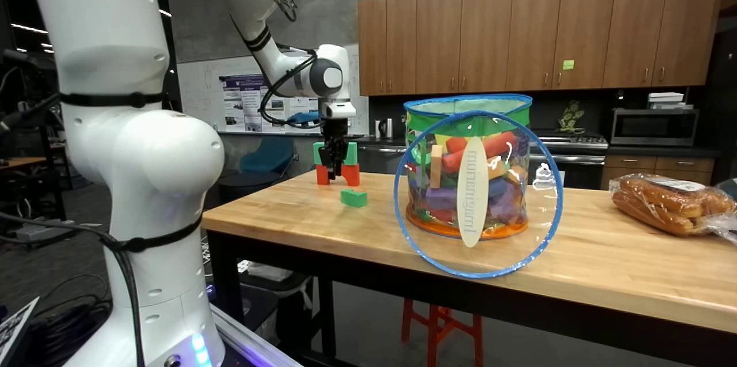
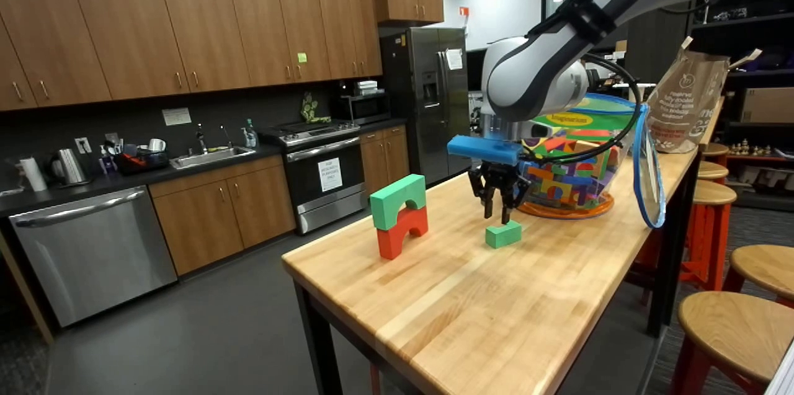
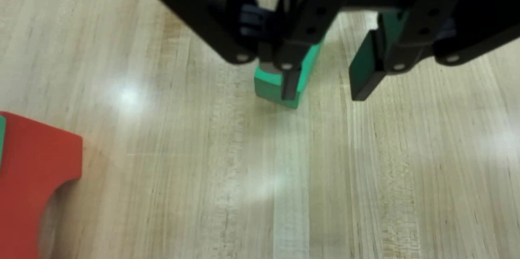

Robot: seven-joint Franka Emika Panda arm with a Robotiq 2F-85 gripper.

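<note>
My gripper (image 3: 325, 84) points down above the wooden table, its two fingers apart with nothing between them. Just under it a small green block (image 3: 274, 88) lies on the table; the left finger (image 3: 289, 84) hides part of it in the wrist view, and the block sits off to that side of the gap. In an exterior view the fingertips hang slightly above the green block (image 2: 503, 235). Beside them a green arch (image 2: 399, 199) rests on a red arch (image 2: 391, 243), openings facing down. At the wrist view's left edge shows the red arch (image 3: 36, 157).
A clear zip bag (image 1: 506, 233) of several coloured blocks stands on the table, its round lid hanging open at the front. Wrapped bread (image 1: 673, 204) lies farther along. A brown paper bag (image 2: 685, 97) stands beyond, and stools (image 2: 726, 314) line one side of the table (image 2: 459, 308).
</note>
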